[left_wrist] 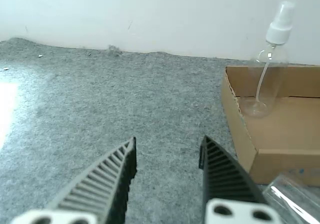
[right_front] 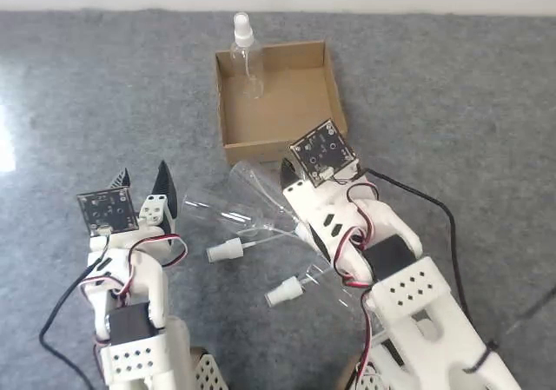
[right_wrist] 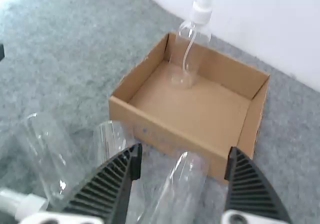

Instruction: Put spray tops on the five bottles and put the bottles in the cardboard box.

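- Left gripper (left_wrist: 169,143): jaws apart, nothing between them. It hangs over the bare carpet (right_front: 78,103), to the left of the loose bottles.
- Right gripper (right_wrist: 184,154): jaws apart, above the lying bottles, just in front of the box's near wall. One bottle shows in the gap below; contact cannot be told.
- Cardboard box (right_front: 228,103): open top, on the carpet at the far middle. Contents: one bottle.
- Capped bottle (right_front: 246,56): stands upright in the box's far-left corner. Long axis vertical, white spray top uppermost, dip tube running down inside.
- Bare bottles, count 3, all clear and lying on their sides between the box and the arms:
  - first bare bottle (right_front: 213,206): long axis roughly across the table.
  - second bare bottle (right_front: 261,195): axis diagonal, wide end near the box's near wall, other end toward the right arm.
  - third bare bottle (right_wrist: 182,184): beneath the right gripper, rounded end toward the box.
- Loose spray tops, count 2, lying on the carpet between the arms, apart from each other:
  - first spray top (right_front: 224,251): white head to the left, tube trailing right.
  - second spray top (right_front: 285,292): head toward the arms' bases, tube angled away to the right.
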{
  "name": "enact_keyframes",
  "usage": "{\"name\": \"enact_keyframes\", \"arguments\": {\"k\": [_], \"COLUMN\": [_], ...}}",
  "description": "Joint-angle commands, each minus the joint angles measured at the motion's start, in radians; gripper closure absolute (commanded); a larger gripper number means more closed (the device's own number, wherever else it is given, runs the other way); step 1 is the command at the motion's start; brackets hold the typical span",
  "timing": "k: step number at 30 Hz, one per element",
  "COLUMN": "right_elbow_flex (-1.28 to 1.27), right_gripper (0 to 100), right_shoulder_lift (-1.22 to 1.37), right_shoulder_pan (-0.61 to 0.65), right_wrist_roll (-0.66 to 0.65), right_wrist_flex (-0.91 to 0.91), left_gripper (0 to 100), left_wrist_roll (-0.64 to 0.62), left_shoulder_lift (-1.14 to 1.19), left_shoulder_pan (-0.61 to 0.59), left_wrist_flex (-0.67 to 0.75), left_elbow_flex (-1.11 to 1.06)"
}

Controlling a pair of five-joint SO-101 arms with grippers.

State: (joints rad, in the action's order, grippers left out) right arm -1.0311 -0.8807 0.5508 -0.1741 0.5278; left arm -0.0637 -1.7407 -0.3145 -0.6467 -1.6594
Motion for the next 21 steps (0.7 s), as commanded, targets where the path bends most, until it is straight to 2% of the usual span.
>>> {"name": "enact_keyframes", "arguments": {"k": [1,15,21], "right_elbow_flex": [0.014,0.014,0.086], "right_gripper": [76.8,76.8,76.8], "right_shoulder_lift": [-0.048,-0.044,0.094], "right_shoulder_pan": [0.007,0.033,0.018], "right_wrist_roll": [0.002,0.002,0.009], "right_wrist_flex": [0.084,0.18,0.18], "left_gripper": [81,81,81], "left_wrist_roll": [0.011,0.011,0.011], "left_shoulder_lift": [-0.012,-0.012,-0.012], "left_shoulder_pan": [0.003,0.003,0.003], "left_wrist_flex": [0.029,0.029,0.029], "left_elbow_flex": [0.007,0.005,0.005]}}
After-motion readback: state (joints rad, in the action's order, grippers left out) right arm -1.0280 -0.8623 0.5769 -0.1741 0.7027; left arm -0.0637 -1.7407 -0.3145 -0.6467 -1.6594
